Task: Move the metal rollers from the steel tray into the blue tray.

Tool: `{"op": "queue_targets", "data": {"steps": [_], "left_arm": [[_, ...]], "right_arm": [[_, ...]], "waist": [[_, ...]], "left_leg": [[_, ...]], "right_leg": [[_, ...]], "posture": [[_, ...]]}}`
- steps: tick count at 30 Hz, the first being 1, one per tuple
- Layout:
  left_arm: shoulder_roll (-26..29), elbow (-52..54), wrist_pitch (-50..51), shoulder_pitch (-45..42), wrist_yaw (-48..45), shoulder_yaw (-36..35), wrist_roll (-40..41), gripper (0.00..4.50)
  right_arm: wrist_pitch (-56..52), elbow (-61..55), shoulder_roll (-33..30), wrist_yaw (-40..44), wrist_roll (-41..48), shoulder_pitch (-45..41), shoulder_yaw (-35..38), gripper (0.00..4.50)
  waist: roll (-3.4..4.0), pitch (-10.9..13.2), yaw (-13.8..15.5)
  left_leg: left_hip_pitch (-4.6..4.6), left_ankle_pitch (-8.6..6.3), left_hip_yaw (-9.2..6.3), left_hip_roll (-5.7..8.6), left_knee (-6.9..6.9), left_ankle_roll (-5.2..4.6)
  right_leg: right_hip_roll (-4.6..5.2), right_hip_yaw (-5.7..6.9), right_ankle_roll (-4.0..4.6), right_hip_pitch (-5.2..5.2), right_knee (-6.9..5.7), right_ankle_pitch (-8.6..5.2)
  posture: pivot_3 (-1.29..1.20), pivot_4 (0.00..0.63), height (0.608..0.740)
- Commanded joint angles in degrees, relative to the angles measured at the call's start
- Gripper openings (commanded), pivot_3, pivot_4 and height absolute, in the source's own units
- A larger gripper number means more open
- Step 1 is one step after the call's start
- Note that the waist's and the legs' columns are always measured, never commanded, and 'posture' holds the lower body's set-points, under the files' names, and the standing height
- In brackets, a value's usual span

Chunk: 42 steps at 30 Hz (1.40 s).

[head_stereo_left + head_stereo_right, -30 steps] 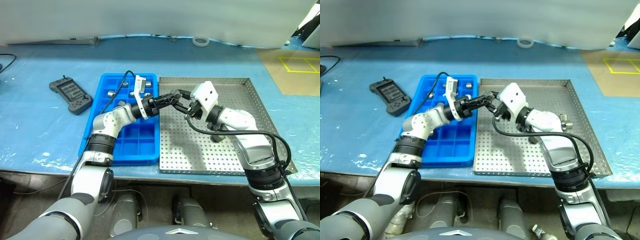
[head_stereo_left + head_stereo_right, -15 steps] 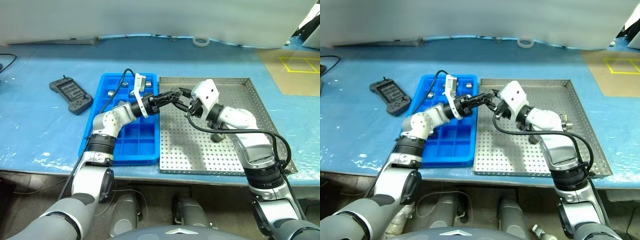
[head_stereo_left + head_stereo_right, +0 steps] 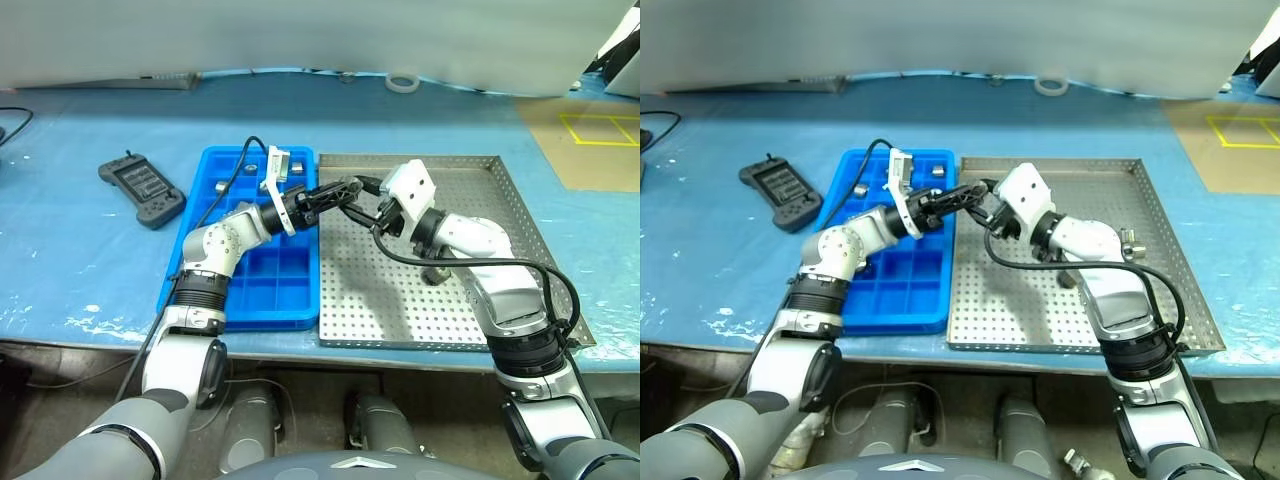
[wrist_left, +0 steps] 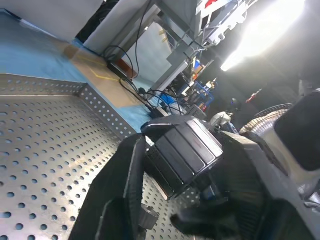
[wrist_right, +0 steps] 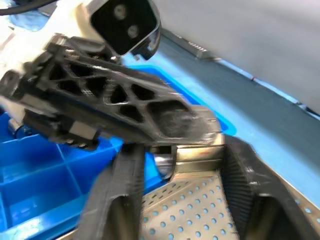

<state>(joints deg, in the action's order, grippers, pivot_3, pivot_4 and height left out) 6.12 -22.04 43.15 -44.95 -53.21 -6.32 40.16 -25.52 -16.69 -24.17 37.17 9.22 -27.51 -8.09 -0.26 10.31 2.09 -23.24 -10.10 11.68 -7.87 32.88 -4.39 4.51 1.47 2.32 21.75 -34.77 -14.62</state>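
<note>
Silver rollers point(image 3: 222, 186) in blue tray point(image 3: 250, 300) far compartments, others point(image 3: 436, 274) on perforated steel tray point(image 3: 400, 320)

Steel tray point(image 3: 470, 300): bare perforated metal, dull silver sheen, is seen. Blue tray point(image 3: 250, 295): smooth, slightly glossy plastic. Metal rollers point(image 3: 222, 186): silver-grey, polished. Table sheet point(image 3: 80, 260): pale blue, matt, scuffed white along the near edge. Handheld controller point(image 3: 142, 189): dark matt plastic.
</note>
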Motion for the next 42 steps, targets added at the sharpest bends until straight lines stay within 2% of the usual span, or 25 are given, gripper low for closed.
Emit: {"op": "queue_targets", "data": {"steps": [1,9,13,16,21,25,29,36,42], "left_arm": [[-0.34,2.42,-0.55,-1.38,-0.14,0.16,0.49,2.27],[0.09,2.83,-0.88,-0.57,0.44,-0.31,0.55,2.27],[2.4,4.97,-0.38,0.16,0.33,-1.45,1.17,2.27],[6.75,10.79,1.53,2.3,-0.78,-2.49,2.85,2.27],[17.32,25.21,6.24,7.87,-0.73,-7.32,8.56,2.27],[25.53,32.99,5.07,15.29,-0.09,-9.88,7.21,2.27],[29.87,36.75,1.72,24.08,1.81,-13.03,4.75,2.27],[32.15,43.91,-2.64,42.16,3.45,-18.22,2.81,2.27],[32.74,45.48,-3.5,51.12,4.43,-22.51,3.35,2.27]], "right_arm": [[-1.57,-1.4,0.32,-0.25,0.95,-0.55,0.12,3.6],[-2.5,-1.51,0.1,0.35,1.26,-0.72,0.3,3.6],[-2.32,-1.67,-0.13,0.74,1.41,-0.15,0.68,3.6],[-1.91,-1.74,-0.74,1.1,1.44,0.8,1.15,3.6],[-0.8,-0.47,-2.56,2.05,1.56,3.05,2.11,3.6],[2.96,5.47,-3.76,2.2,-0.3,3.72,2.04,3.6],[7.58,13.83,-3.23,-0.14,-2.82,1.87,2.24,3.6],[10.89,19.35,-1.32,1.32,-3.25,-0.6,0.13,3.6],[12.1,21.74,0.61,3.14,-3.61,-2.46,-1.38,3.6]], "waist": [[0.0,0.0,0.05],[0.0,0.0,0.05],[0.0,0.0,0.05],[0.0,0.0,-0.09],[0.02,0.01,-0.25],[0.03,0.01,0.07],[0.03,0.02,0.43],[-0.05,0.01,1.02],[-0.07,0.02,2.4]], "left_leg": [[-0.01,0.0,0.0,0.0,-0.01,0.0],[0.0,0.0,0.0,0.0,-0.02,0.01],[-0.01,0.0,0.0,0.0,-0.03,0.01],[-0.01,0.01,0.0,0.0,-0.08,0.02],[-0.02,0.02,0.0,0.0,-0.24,0.16],[0.01,-0.01,0.01,0.0,-0.28,0.3],[0.06,0.06,0.01,0.02,-0.27,0.44],[0.08,0.13,-0.02,0.03,-0.45,0.56],[0.09,0.19,-0.06,-0.02,-0.63,0.64]], "right_leg": [[0.0,0.0,0.0,0.0,0.01,0.0],[0.0,0.0,0.0,0.01,0.01,0.0],[0.0,0.0,0.0,0.02,0.02,0.0],[0.0,0.0,0.0,0.06,0.02,0.0],[-0.02,0.0,0.0,0.18,0.02,0.0],[-0.02,0.01,0.0,0.16,0.02,-0.01],[-0.02,0.0,0.0,0.09,0.05,-0.01],[-0.03,0.0,0.0,0.15,0.06,-0.01],[-0.09,0.04,0.0,0.26,0.04,-0.01]], "posture": [[-0.16,0.15,0.74],[-0.15,0.15,0.74],[-0.14,0.15,0.74],[-0.14,0.15,0.74],[-0.12,0.15,0.74],[-0.08,0.15,0.74],[0.02,0.15,0.74],[0.13,0.15,0.74],[0.18,0.15,0.74]]}}
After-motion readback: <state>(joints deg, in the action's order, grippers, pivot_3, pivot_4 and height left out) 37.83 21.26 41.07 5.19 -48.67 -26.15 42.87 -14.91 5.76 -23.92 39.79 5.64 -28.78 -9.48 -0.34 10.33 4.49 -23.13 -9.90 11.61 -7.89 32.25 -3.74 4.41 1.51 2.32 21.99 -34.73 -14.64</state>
